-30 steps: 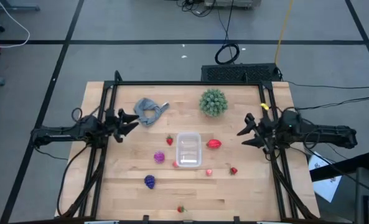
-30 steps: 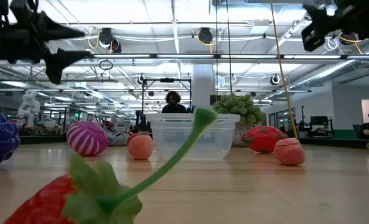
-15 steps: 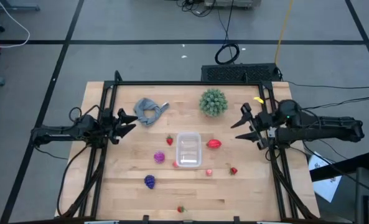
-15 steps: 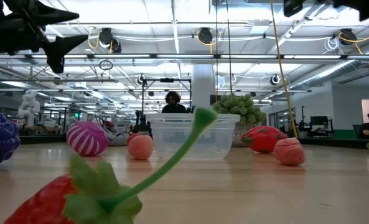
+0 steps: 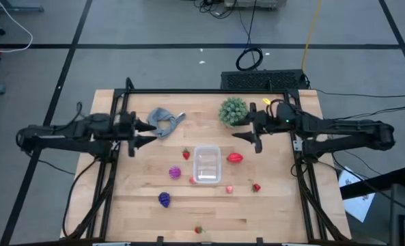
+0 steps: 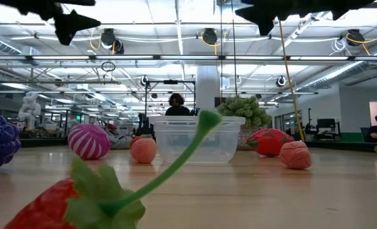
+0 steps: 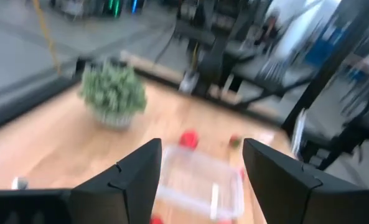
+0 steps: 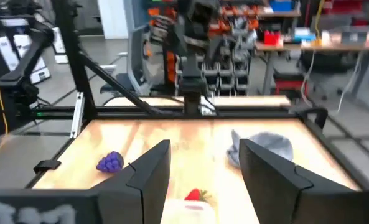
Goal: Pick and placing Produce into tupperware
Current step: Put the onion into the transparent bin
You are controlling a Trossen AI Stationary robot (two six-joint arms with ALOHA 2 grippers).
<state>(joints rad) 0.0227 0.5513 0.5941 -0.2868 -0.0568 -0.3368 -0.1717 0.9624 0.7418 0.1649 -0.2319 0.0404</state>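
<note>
High view: pretty much everything sat out on the wooden counter [image 5: 134, 205], both arms up off it.
Tupperware: the clear tupperware [image 5: 207, 164] sat near the middle of the counter, and I couldn't make out anything inside it.
Produce: all loose around it. Red strawberry [image 5: 186, 154] and magenta piece [image 5: 174, 172] to its left, red pepper-looking one [image 5: 235, 158] just to its right, purple grapes [image 5: 164, 199] further toward the front, two small red bits [image 5: 256, 186] front-right, another strawberry [image 5: 199, 229] at the front edge.
Left gripper: left gripper [image 5: 146, 133] hovered right by the grey cloth [image 5: 164, 121], jaws partly open, holding nothing.
Right gripper: right gripper [image 5: 246, 129] hung between the green plant [image 5: 233, 111] and the pepper-looking piece, jaws partly open too, also empty.
Low view: a person [image 6: 177, 105] was standing way back behind the container.
</note>
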